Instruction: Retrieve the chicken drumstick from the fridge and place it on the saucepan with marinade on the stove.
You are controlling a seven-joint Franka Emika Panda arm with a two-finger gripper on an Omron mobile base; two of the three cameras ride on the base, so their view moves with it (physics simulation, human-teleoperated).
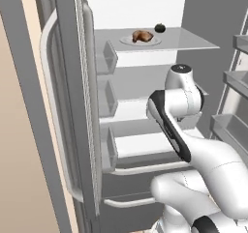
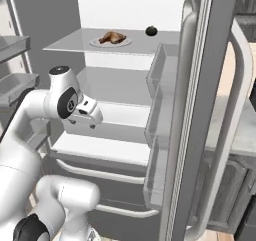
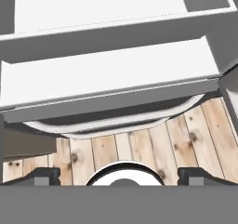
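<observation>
Nearest you, the white arm (image 1: pixel 193 150) rises in front of the open fridge (image 1: pixel 145 82), its elbow bent so that the hand hangs at the height of the lower shelves. The gripper (image 2: pixel 86 122) points downward in the right base view, and in the hand view its two dark fingertips (image 3: pixel 44 175) sit far apart at the bottom corners, spread wide with nothing between them. Below the hand you look down on a floor (image 3: pixel 139 146) of pale wooden planks, and just beyond it on the curved pale handles (image 3: pixel 111 123) of the two bottom drawers.

Past the hand, the fridge stands with both doors swung out. The left door (image 1: pixel 72 106) carries a long pale vertical handle (image 1: pixel 51 111) and three clear bins (image 1: pixel 109 106) stacked on its inner face; the right door (image 2: pixel 200 110) shows the same in the right base view. Inside, a white back wall stands behind the grey shelves (image 2: pixel 110 85), the lower ones bare.

Farthest from you, on the top shelf (image 1: pixel 193 41) well above the gripper, the chicken drumstick (image 1: pixel 142 36) lies on a pale plate (image 1: pixel 154 42), golden brown and lumpy. A small dark round fruit (image 1: pixel 160 28) sits on the same shelf just beside the plate, behind it and to its right, apart from the meat.
</observation>
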